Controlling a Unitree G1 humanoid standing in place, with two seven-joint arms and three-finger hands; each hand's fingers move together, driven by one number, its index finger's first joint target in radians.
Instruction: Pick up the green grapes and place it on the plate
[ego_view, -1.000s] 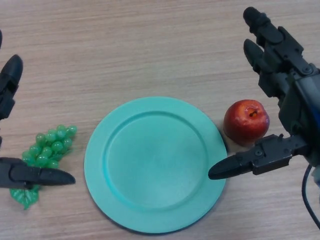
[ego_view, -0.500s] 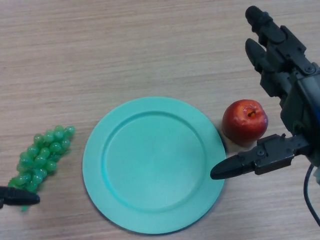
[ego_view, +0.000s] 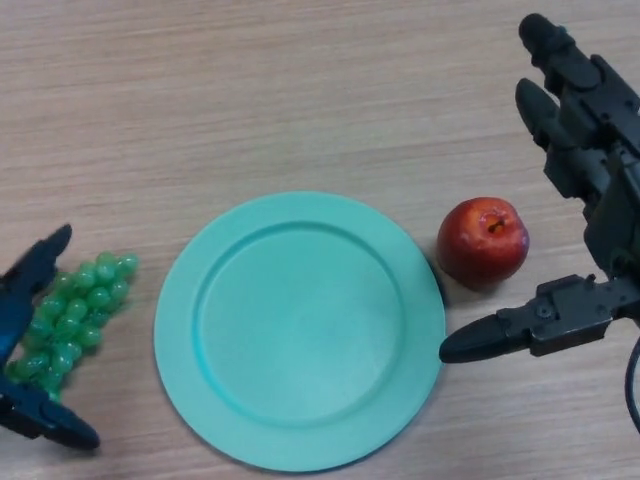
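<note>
Okay, my left hand (ego_view: 28, 300) sat spread around the green grapes (ego_view: 78, 305) on the counter (ego_view: 300, 90), just left of the teal plate (ego_view: 300, 330). My right hand (ego_view: 590, 200) stayed open beside the red apple (ego_view: 483, 242).

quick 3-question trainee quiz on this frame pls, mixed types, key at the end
1. True or false: the green grapes already lie on the plate.
2. Which hand is at the grapes? A) left hand B) right hand
3. Fill in: the red fruit right of the plate is an ____.

Key: 1 false, they lie on the table left of the plate; 2 A; 3 apple.
</note>
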